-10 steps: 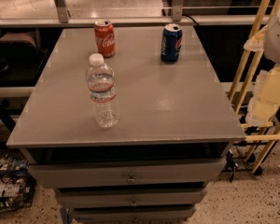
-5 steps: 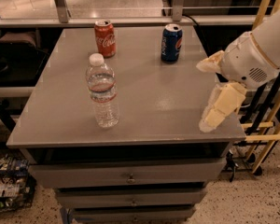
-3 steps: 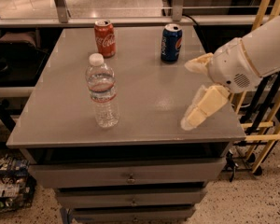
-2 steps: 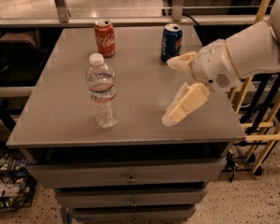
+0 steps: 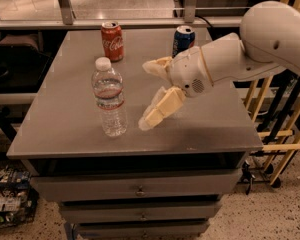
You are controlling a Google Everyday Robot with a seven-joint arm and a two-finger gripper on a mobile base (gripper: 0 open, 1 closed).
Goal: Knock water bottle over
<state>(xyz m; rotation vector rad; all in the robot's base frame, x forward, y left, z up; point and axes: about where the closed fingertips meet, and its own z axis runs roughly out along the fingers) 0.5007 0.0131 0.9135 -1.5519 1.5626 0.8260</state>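
The water bottle (image 5: pixel 109 97) is clear ribbed plastic with a white cap and a thin red-and-white label. It stands upright near the front left of the grey table (image 5: pixel 65 114). My gripper (image 5: pixel 146 95) comes in from the right on a white arm. It is open, with one cream finger (image 5: pixel 157 111) reaching down toward the table and the other higher up. The lower fingertip is a short gap to the right of the bottle, not touching it.
A red Coca-Cola can (image 5: pixel 112 41) stands at the back left and a blue Pepsi can (image 5: pixel 183 40) at the back right, partly behind my arm. Drawers sit under the tabletop. A wooden rack (image 5: pixel 285 129) stands to the right of the table.
My arm has come in from the right and swept left across the table toward the bottle. The bottle and both cans have not moved.
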